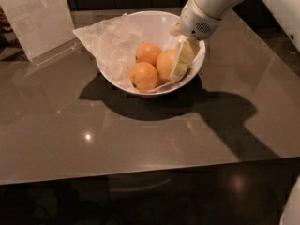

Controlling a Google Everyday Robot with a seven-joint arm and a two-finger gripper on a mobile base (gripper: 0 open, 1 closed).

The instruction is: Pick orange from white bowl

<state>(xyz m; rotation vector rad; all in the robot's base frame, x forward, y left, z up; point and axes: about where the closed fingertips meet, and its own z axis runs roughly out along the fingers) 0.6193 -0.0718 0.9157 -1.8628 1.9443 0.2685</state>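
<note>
Camera view: the white bowl [157, 22] stands on a glossy brown table [140, 144], lined on its left side with a crinkled translucent sheet [110, 41] and holding three oranges. The gripper [180, 64], on a white arm entering from the upper right, reaches down into the bowl's right side and partly covers the orange [164, 65] nearest that rim. It is spread wide, not clamped on the fruit.

The orange [166, 64] is plain orange, the bowl [157, 25] glossy white, the gripper [181, 60] inside it cream and white, the table [140, 144] grey-brown.
</note>
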